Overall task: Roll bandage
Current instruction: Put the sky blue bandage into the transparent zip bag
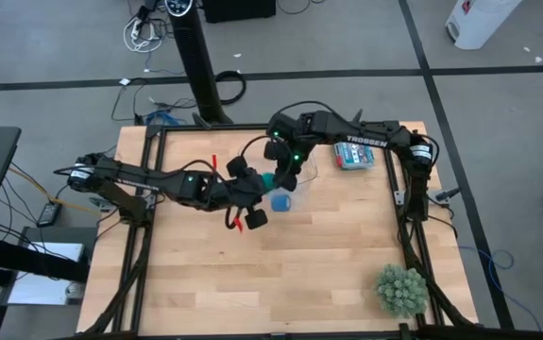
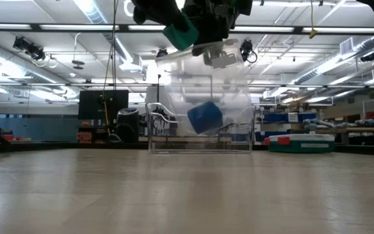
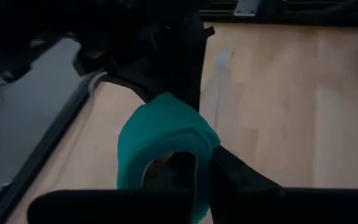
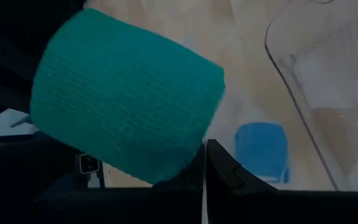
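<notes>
Right wrist view: bandage (image 4: 126, 102) pinched in left end effector (image 1: 252, 189).

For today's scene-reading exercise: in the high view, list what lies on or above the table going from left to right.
Left gripper → teal bandage → blue roll → right gripper → blue packet → green spiky ball.

Above mid-table, the bandage (image 1: 267, 179) sits between the left gripper (image 1: 252, 185) and right gripper (image 1: 284, 176), over a clear container (image 2: 203, 107) and a second roll (image 1: 281, 201); a plant (image 1: 401, 289) occupies the near right corner.
</notes>
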{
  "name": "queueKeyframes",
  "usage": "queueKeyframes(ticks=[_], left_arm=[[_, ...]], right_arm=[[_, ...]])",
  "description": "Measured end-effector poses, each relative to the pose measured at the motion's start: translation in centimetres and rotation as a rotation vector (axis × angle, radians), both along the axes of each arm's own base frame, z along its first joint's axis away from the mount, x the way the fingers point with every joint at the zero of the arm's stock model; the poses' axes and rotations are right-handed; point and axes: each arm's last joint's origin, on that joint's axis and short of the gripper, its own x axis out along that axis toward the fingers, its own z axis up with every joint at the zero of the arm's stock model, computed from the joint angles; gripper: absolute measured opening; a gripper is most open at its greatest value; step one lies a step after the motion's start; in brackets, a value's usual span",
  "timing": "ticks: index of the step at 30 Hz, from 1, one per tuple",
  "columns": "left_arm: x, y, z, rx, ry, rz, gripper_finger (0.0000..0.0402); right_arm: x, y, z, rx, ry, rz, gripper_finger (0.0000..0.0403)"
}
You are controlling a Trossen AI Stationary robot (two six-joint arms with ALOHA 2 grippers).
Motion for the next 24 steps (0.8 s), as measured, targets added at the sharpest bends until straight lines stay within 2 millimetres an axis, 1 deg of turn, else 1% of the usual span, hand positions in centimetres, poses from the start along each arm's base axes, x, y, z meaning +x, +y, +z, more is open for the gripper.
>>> queueKeyframes(ticks=[2,6,10,16,21,24], left_arm=[[0.1,0.1,-0.1,-0.035,0.001,-0.021,0.0026],[0.3,0.1,-0.4,-0.061,-0.001,-0.007,0.0026],[0.3,0.0,-0.5,-0.076,0.001,-0.014,0.0026],[0.4,0.0,-0.6,-0.091,0.002,-0.027,0.0026],[0.4,-0.2,-0.9,-0.162,0.007,-0.014,0.0026],[0.2,0.0,-1.3,-0.198,0.034,0.025,0.0026]], right_arm=[[0.0,0.0,-0.1,-0.003,0.004,-0.003,0.0],[0.1,0.1,-0.1,-0.018,-0.003,0.001,0.0],[0.1,0.0,-0.2,-0.046,0.034,-0.066,0.0],[0.1,-0.2,0.3,-0.045,0.001,-0.081,0.0],[-0.1,0.2,1.1,-0.076,-0.06,-0.019,0.0],[0.1,0.6,1.6,-0.092,-0.122,0.032,0.0]])
